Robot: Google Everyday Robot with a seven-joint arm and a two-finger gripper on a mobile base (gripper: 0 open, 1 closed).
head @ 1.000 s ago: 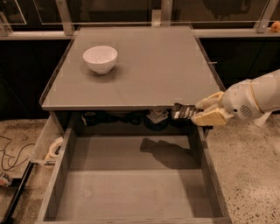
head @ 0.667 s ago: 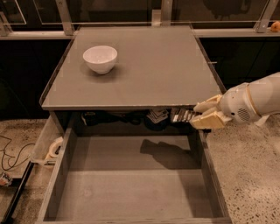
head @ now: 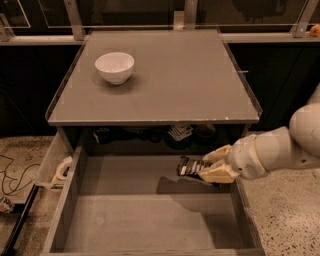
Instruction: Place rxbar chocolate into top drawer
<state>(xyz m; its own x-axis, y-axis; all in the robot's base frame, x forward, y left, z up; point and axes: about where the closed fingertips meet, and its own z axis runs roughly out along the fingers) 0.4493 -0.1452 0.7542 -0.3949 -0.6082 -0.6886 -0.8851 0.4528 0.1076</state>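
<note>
As claw (head: 207, 166), clamped on rxbar chocolate (head: 191, 166), has dropped below tabletop (head: 175, 75), item hangs over top drawer (head: 145, 215); release likely nxt.

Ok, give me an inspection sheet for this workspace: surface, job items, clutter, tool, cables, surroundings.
Surface: flat grey tabletop, with a round white bowl on it.
Job's things: rectangular snack bar in a dark wrapper, held over the open wide grey drawer, toward its right rear.
Clutter: tape roll in a pale side tray, left; dark items under the tabletop, unclear.
Tool: cream two-finger tool over the drawer's right side, shut on the snack bar.
Cables: thin cable on the floor, left.
Surroundings: speckled floor; glass rail behind the table.
</note>
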